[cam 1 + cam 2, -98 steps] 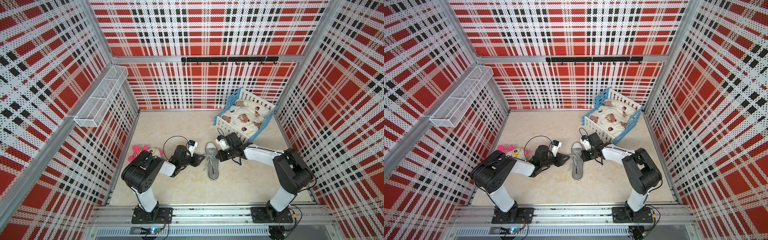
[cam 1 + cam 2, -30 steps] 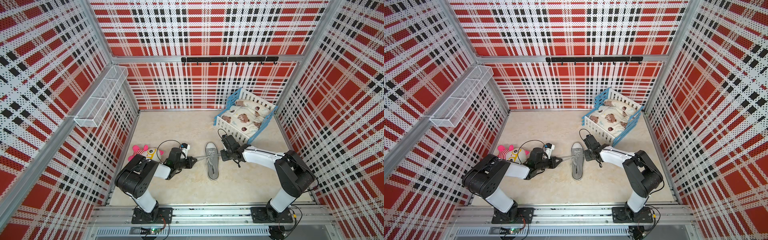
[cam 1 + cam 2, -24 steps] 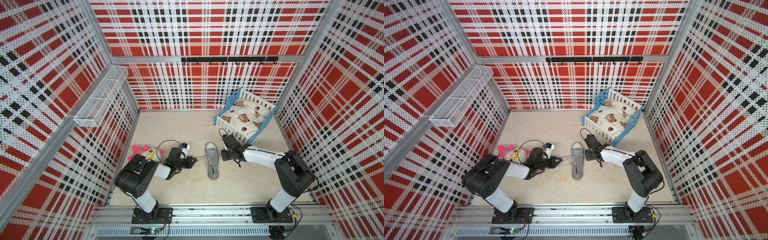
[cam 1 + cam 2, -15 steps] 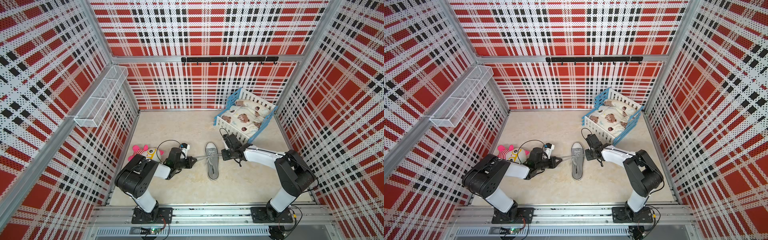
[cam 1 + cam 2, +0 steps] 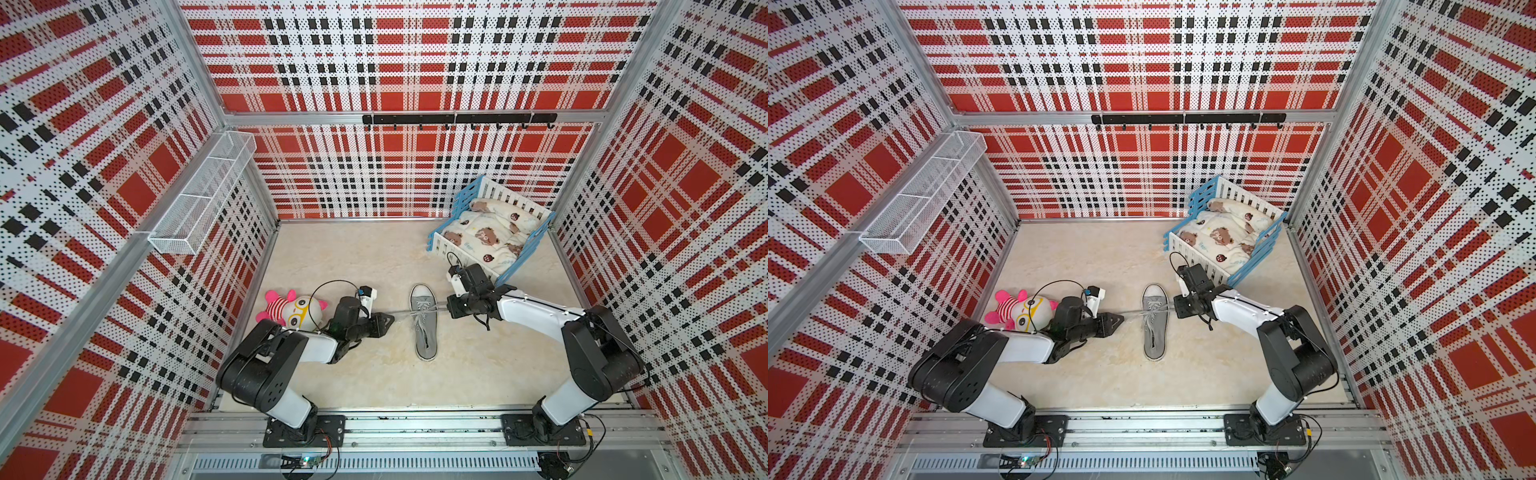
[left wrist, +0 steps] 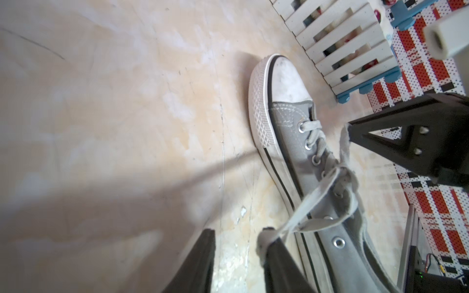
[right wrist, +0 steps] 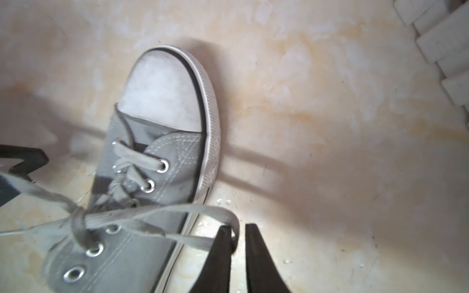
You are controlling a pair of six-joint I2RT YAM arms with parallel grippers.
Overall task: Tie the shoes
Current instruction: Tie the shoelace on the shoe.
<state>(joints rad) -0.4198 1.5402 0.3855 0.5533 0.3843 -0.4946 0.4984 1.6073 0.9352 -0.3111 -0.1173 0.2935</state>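
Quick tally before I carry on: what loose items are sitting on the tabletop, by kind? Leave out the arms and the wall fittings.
grey sneaker: 1
pink-striped plush toy: 1
toy crib with bedding inside: 1
Total: 3

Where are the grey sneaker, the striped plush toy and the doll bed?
grey sneaker (image 5: pixel 421 291), in a top view: toe cap
striped plush toy (image 5: pixel 300 312), in a top view: face
doll bed (image 5: pixel 515 198), in a top view: back rail
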